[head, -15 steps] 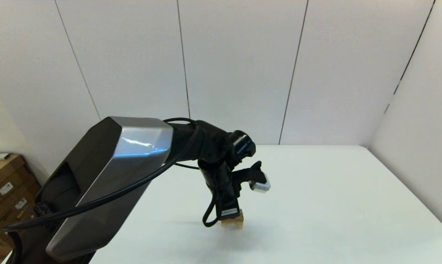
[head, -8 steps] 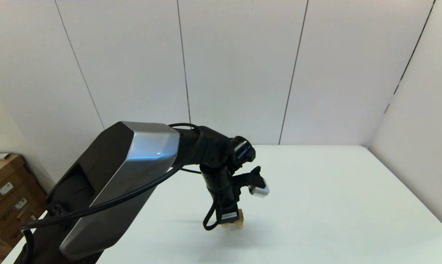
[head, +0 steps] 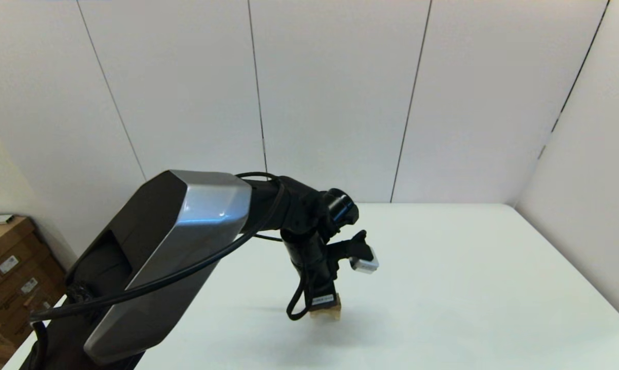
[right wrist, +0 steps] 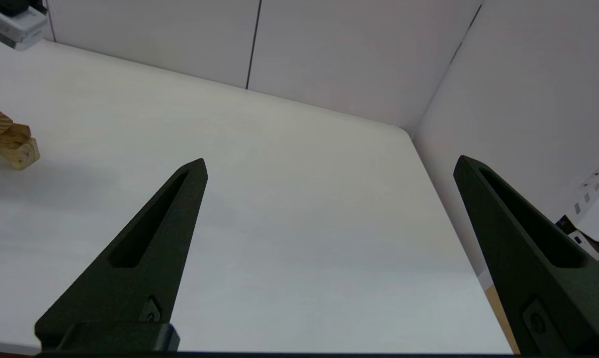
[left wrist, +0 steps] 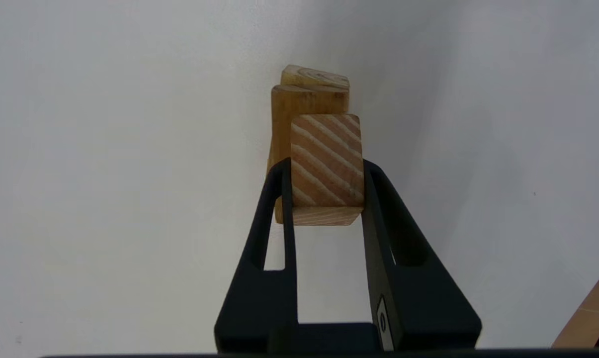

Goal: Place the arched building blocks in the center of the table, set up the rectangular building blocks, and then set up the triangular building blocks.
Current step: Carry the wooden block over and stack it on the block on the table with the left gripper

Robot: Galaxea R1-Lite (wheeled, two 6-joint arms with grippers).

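Two of the three steps look done, and the third is in hand. Seen from the head, the small stack sits on the white desk (head: 468, 282) close to its middle, perhaps a shade toward 7 o'clock. The left claw (head: 323, 302) hangs straight above it on its bent arm.

From the left wrist, the arched building blocks (left wrist: 315, 77) lie at the bottom, pale, with only one end showing. The rectangular building blocks (left wrist: 283, 119), darker orange-brown, lie on top. The triangular building blocks (left wrist: 326, 169), a striped tan piece, are pinched between the left claw's two black fingers (left wrist: 278, 199), which are closed on its sides. It sits over the slab's near end, but I cannot tell whether it rests on the slab or is just clear of it.

The right claw (right wrist: 329, 164) is idle with its fingers spread wide and nothing between them. By my reckoning it is well apart from the stack, at about 4 o'clock from it.

What is left, I judge, is to seat the wedge squarely, let go and lift away without nudging the slab. The wedge sits toward one end of the slab, so a tilt is the risk.
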